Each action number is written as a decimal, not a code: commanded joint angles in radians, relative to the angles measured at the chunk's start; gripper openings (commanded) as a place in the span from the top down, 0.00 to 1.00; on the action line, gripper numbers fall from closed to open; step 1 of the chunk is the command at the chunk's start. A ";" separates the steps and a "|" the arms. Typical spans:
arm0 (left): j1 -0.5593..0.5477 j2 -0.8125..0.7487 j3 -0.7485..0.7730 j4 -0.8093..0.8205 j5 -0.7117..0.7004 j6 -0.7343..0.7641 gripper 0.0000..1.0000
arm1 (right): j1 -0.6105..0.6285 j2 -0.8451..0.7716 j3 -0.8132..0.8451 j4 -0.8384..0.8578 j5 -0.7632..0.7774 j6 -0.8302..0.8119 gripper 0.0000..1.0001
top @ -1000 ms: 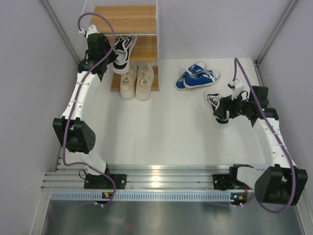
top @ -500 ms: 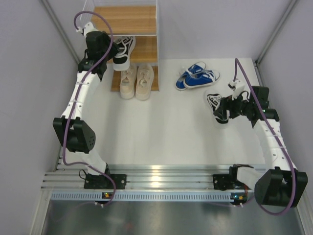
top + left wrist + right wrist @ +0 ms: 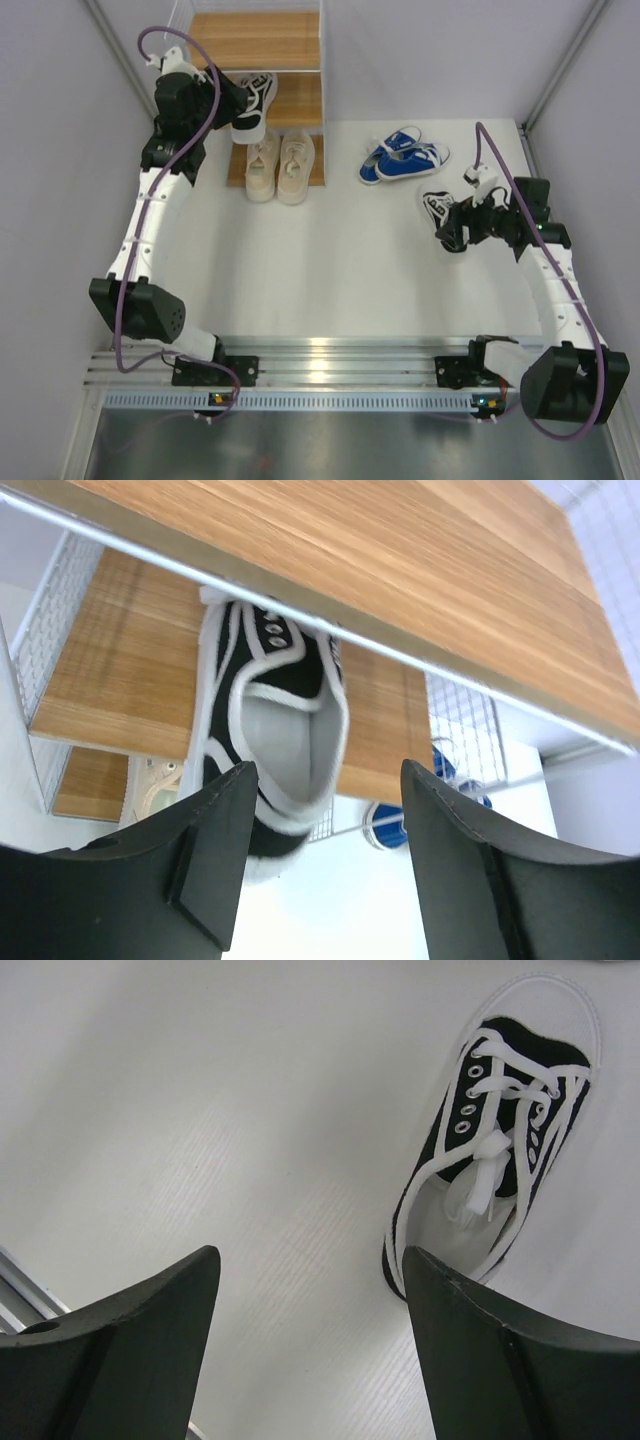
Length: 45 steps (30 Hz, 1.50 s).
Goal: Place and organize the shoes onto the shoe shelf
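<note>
Left wrist: left gripper [image 3: 325,780] fingers parted, gripping nothing. Just ahead, between them, black-and-white lace-up sneaker [image 3: 270,710] on middle wooden board of white-wire shoe shelf [image 3: 120,670], heel nearest fingers. Right gripper [image 3: 310,1260] likewise spread, empty; second black-and-white sneaker [image 3: 490,1150] on white table [image 3: 200,1110], ahead and right of its fingers, untouched. Blue pair [image 3: 403,157] farther beyond.

Bright even light, soft faint shadows, glare on the aluminium rail [image 3: 320,345], overhead view sharp.
</note>
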 commanded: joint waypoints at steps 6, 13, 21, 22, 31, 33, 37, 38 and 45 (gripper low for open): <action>0.004 -0.183 -0.141 0.032 0.127 0.130 0.34 | -0.016 -0.011 0.045 -0.074 -0.151 -0.146 0.26; 0.006 -0.294 -0.298 0.016 0.174 0.170 0.39 | -0.014 0.015 0.079 -0.106 -0.148 -0.197 0.26; 0.004 -0.285 -0.361 0.005 0.183 0.157 0.92 | -0.014 0.038 0.085 -0.093 -0.144 -0.176 0.27; 0.004 -0.274 -0.359 0.005 0.181 0.157 0.94 | -0.014 0.038 0.085 -0.092 -0.144 -0.174 0.27; 0.004 -0.122 -0.266 0.005 0.172 0.177 0.99 | -0.014 0.025 0.077 -0.092 -0.134 -0.170 0.27; 0.004 -0.091 -0.249 0.007 0.175 0.170 0.99 | -0.014 0.022 0.076 -0.090 -0.133 -0.168 0.27; 0.004 -0.042 -0.212 0.025 0.180 0.141 0.98 | -0.014 0.021 0.077 -0.084 -0.131 -0.163 0.27; 0.004 -0.029 -0.206 0.034 0.180 0.122 0.98 | -0.014 0.022 0.076 -0.086 -0.131 -0.165 0.27; 0.006 0.011 -0.194 0.097 0.169 0.058 0.98 | -0.014 0.021 0.077 -0.086 -0.130 -0.160 0.27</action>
